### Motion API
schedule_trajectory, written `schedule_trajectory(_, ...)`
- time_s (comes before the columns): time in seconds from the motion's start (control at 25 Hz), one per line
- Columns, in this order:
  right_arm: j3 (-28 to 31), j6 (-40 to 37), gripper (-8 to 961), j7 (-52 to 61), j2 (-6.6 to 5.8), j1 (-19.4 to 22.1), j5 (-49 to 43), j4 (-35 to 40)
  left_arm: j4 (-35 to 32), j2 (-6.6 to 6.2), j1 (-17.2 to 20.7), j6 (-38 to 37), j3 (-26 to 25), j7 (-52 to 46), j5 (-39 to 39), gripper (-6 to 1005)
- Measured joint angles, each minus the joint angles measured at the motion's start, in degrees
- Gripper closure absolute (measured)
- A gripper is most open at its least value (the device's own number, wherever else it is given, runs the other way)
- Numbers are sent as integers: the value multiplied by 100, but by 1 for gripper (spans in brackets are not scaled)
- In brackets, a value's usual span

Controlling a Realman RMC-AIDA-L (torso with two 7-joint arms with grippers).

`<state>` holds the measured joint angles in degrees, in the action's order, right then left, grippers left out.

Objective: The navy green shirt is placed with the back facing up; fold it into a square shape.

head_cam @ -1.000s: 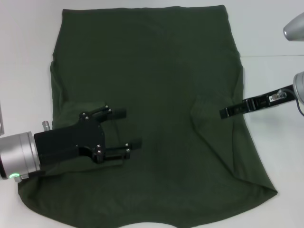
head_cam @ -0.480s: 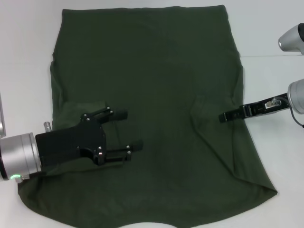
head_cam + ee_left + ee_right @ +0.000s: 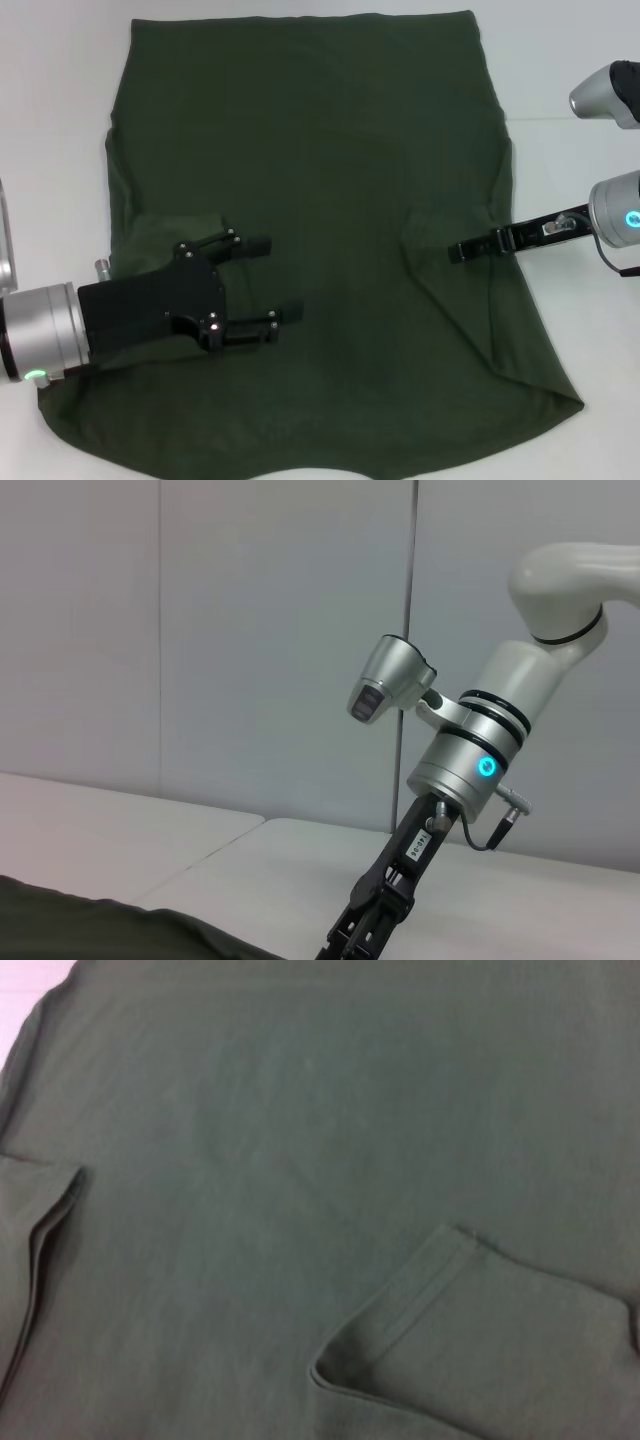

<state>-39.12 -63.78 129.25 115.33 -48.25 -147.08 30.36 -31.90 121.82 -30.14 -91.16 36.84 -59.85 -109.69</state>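
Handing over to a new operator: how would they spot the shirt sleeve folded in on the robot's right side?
Find the dark olive-green shirt spread on the white table. Near its right edge, by the right gripper, the folded-in sleeve shows as a flap with a stitched hem.

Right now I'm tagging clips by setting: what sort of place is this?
Probably a lab or test room: a bare white table, plain grey wall panels, and only the navy green shirt laid out.

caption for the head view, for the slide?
Both sleeves folded in on the navy green shirt; open left gripper hovers over its left side, right gripper reaches in over its right edge.
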Motion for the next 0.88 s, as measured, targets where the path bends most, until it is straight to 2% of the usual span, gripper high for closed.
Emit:
schedule_trajectory(0.08,-4,53,62,-4,19,2,6,-6,-1,0,0,0,1,0,0,122)
schedule_trajectory(0.28,-9,196,210,-48,33,-1,6,-115,-8,0,-4,-6,12,0,0,122)
schedule_trajectory(0.64,-31,324,212,-63,51,10,-12,-149,-9,0,-15,-16,16,0,1,122)
schedule_trajectory(0.88,-104,406,222,-72,114,9,-2,-153,-9,0,-18,-47,16,0,1,122)
